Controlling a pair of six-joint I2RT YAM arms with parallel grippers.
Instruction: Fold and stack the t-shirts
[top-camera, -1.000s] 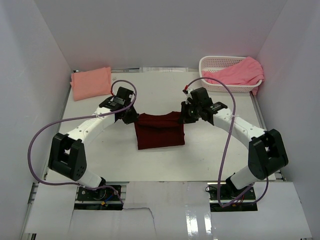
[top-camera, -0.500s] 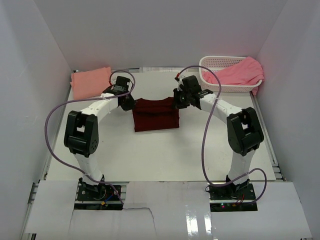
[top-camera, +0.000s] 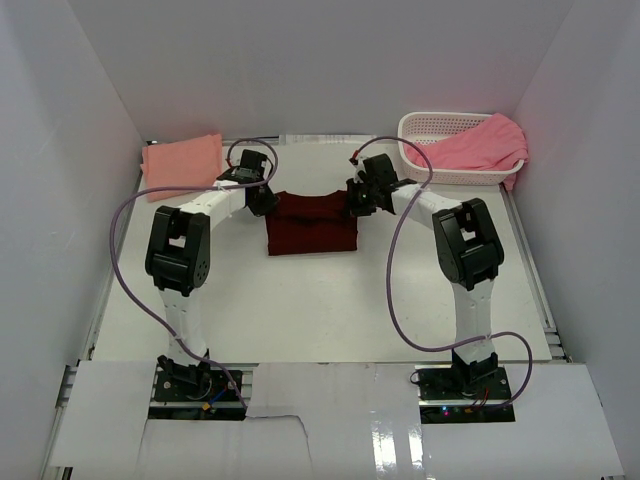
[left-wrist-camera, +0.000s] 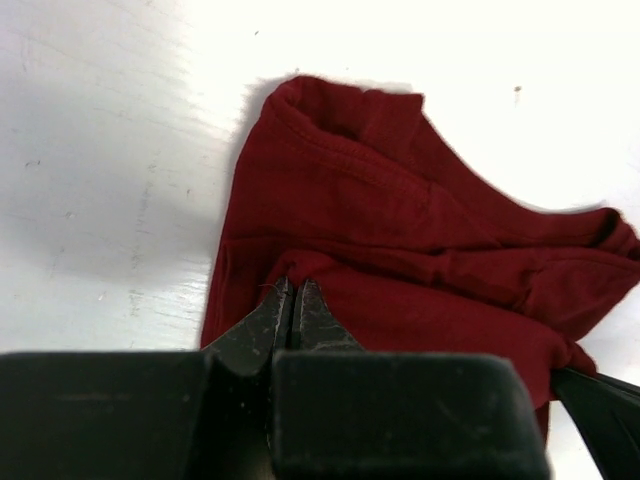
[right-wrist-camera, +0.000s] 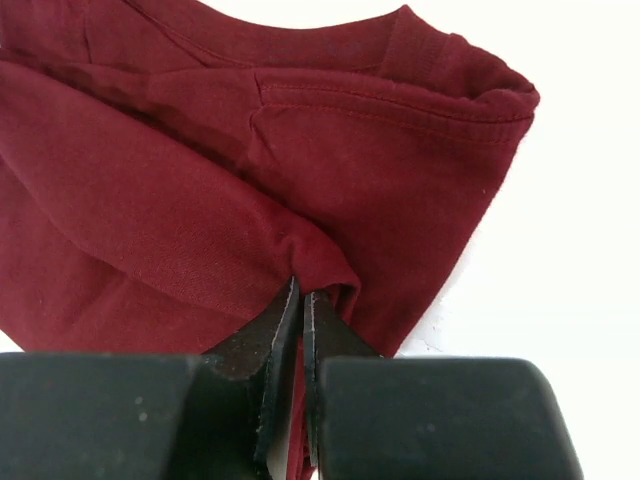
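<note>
Pinching the maroon t-shirt (top-camera: 311, 228) at its corners, left claw (top-camera: 265, 205) and right claw (top-camera: 355, 205) have dragged it farther back.

The dark maroon soft cloth t-shirt (top-camera: 312, 225) lies at the middle of my table, folded into a rough rectangle, its upper layers rumpled and bunched. My left gripper (left-wrist-camera: 293, 300) pinches a fold at its 10 o'clock corner, and my right gripper (right-wrist-camera: 302, 300) pinches one at 2 o'clock. The salmon-peach folded cloth t-shirt (top-camera: 183, 165) lies flat at 10 o'clock. The brighter pink crumpled cloth t-shirt (top-camera: 478, 145) drapes over the white plastic lattice basket (top-camera: 425, 122) at 2 o'clock.
</note>
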